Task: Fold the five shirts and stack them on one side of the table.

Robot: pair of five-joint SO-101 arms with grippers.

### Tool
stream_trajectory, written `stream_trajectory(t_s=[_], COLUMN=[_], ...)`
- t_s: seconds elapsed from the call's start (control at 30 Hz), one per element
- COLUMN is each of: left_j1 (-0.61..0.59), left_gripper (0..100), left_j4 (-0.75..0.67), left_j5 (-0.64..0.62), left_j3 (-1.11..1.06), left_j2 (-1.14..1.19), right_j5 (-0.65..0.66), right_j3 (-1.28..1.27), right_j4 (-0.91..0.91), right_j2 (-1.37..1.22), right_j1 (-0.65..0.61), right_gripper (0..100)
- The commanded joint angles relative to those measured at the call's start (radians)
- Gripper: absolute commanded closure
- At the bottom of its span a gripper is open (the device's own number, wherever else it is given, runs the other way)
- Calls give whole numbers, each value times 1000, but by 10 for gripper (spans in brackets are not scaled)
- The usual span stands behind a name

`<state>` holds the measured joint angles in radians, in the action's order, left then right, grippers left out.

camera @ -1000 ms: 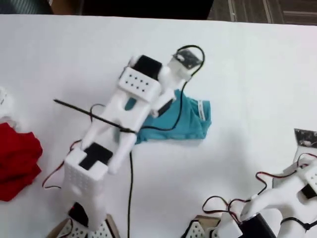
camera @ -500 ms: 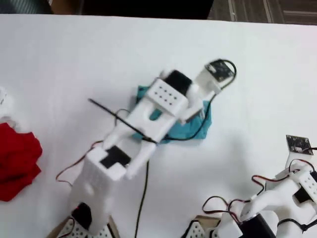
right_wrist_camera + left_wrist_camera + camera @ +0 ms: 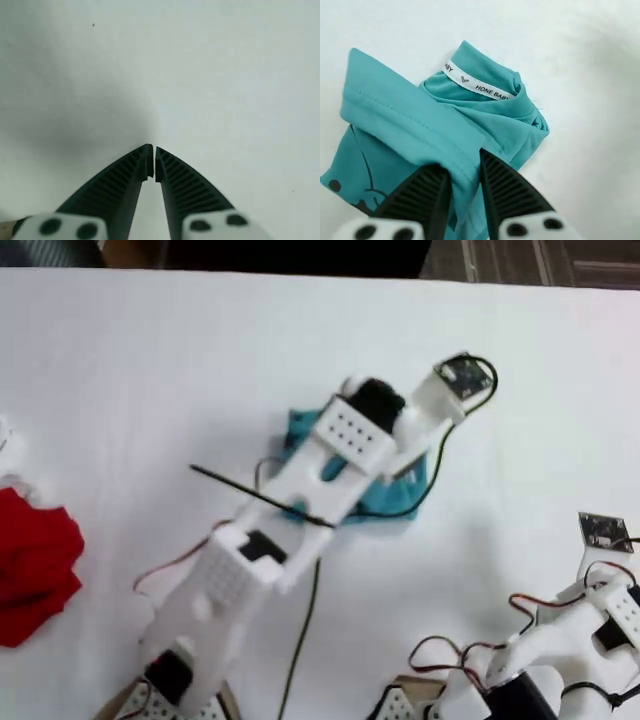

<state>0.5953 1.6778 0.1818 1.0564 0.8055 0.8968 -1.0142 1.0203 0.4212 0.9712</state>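
Note:
A teal shirt (image 3: 400, 488) lies bunched in the middle of the table, mostly covered by the left arm in the high view. In the left wrist view the teal shirt (image 3: 435, 120) shows a white neck label, and my left gripper (image 3: 465, 167) is shut on a fold of its cloth. A crumpled red shirt (image 3: 35, 560) sits at the table's left edge. My right gripper (image 3: 151, 162) hangs shut over bare white table with nothing in it; the right arm (image 3: 580, 630) rests at the lower right corner.
The white table (image 3: 150, 360) has open room at the back and on the right side. Loose cables (image 3: 300, 630) trail from the left arm toward the front edge. A bit of white cloth (image 3: 5, 440) shows at the far left.
The left arm has swung to the right, carrying the teal shirt's fold with it. The right arm stayed at the lower right corner.

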Motion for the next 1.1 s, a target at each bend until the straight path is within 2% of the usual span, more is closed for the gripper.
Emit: stream_trajectory(t_s=[0.0, 0.27, 0.47, 0.57, 0.7, 0.9, 1.07], left_j1=[11, 11, 6, -20, -92, -270, -450], left_gripper=[976, 960, 733, 723, 728, 728, 728], left_j4=[9, 18, 80, 107, 107, 107, 100], left_j5=[-2, 5, 55, 55, 54, 57, 60], left_j3=[51, 61, 90, 197, 268, 163, 19], left_j2=[17, 48, 46, 41, -25, -81, -77], right_j5=[0, 0, 0, 0, -6, -8, -29], right_j3=[5, 3, 3, 3, 3, 6, 44], right_j4=[-10, -7, -7, -8, -7, -5, -5], right_j2=[41, 41, 41, 41, 41, 41, 41], right_j1=[1, 1, -1, -1, -33, -114, -291], right_gripper=[977, 977, 977, 977, 977, 977, 977])
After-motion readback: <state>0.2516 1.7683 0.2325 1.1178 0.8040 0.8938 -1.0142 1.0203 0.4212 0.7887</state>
